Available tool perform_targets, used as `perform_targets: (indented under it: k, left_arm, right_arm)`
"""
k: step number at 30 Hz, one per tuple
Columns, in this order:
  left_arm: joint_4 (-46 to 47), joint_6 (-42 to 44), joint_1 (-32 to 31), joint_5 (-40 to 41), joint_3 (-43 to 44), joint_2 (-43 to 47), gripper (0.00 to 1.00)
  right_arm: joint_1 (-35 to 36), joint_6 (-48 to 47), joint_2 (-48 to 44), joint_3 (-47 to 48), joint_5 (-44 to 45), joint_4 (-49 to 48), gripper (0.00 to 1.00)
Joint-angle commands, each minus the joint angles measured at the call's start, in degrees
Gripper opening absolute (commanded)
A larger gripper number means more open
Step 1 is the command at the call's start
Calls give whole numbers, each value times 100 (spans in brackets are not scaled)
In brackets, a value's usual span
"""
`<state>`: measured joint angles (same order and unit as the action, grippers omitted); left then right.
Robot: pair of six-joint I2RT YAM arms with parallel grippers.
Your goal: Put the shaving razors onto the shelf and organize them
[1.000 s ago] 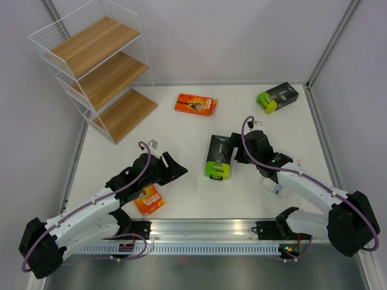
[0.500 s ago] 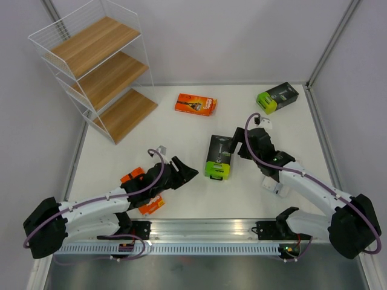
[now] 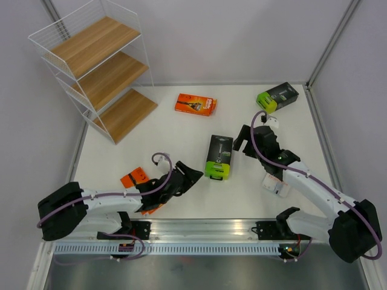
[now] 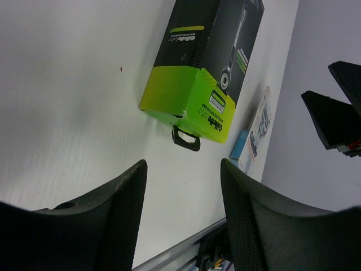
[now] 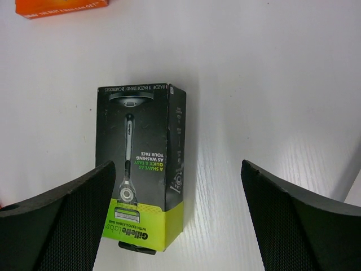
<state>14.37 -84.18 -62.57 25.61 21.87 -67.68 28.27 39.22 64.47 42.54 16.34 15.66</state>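
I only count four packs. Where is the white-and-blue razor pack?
In the top view the white-and-blue razor pack lies on the table's right side, partly under the right arm, just right of the central black-and-lime pack.

TEXT | black-and-lime pack [image 5: 142, 169] | lime end: "Gillette Labs", "WITH EXFOLIATING BAR" | black face: "A SHAVE AS QUICK & EASY AS WASHING YOUR FACE"

A black, lime-ended Gillette razor pack [image 5: 144, 164] lay flat on the white counter [image 5: 254, 84], left of centre, before the wide-spread gripper [image 5: 178, 165]; an orange pack [image 5: 59, 7] edged the upper left.
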Motion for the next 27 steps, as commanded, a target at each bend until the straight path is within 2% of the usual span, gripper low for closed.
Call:
perform_targets:
  k: [1, 4, 7, 10, 17, 27]
  left_arm:
    - [549, -415, -71, 278, 54, -253, 60]
    - [847, -415, -107, 243, 195, -674, 56]
    - [910, -836, -247, 383, 309, -1105, 50]
    - [988, -1144, -353, 375, 449, -1396, 50]
    - [1357, -845, -362, 322, 907, -2169, 50]
    - [1437, -916, -362, 173, 1100, -2574, 46]
  right_arm:
    - [-23, 15, -303, -44, -8, -27, 98]
    - [-50, 85, -356, -159, 9, -107, 98]
    - [-85, 130, -312, -97, 1, -63, 98]
    - [-111, 138, -268, -71, -52, -89, 98]
    - [-173, 226, -268, -132, -263, -116, 98]
    - [-305, 156, -312, -185, -342, -107, 98]
